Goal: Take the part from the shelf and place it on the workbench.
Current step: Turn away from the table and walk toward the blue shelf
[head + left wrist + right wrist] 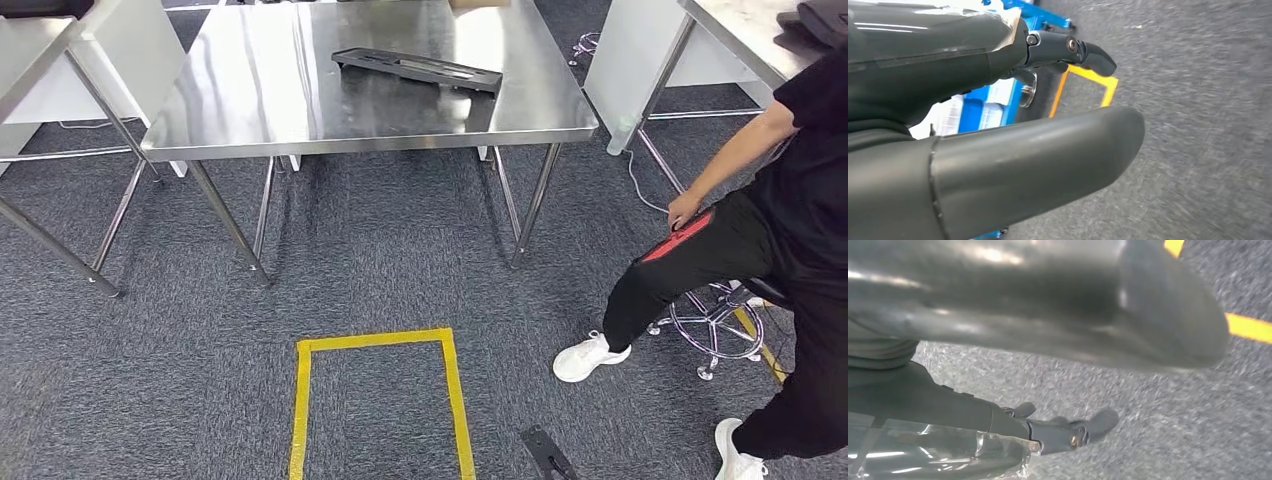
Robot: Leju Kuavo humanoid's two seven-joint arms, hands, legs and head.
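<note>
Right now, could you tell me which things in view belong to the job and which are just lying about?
Job:
- dark part, lying on the workbench
- steel workbench

Lying about:
- yellow tape outline on the carpet
- seated person
- stool
- side tables

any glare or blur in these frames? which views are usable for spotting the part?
Head view: sharp; broad glare streaks on the steel workbench, but the dark part on it stands out clearly. Left wrist view: carpet smeared by motion blur, thumb of the left hand soft and close. Right wrist view: blurred throughout, right hand and yellow floor tape soft; no part there.
</note>
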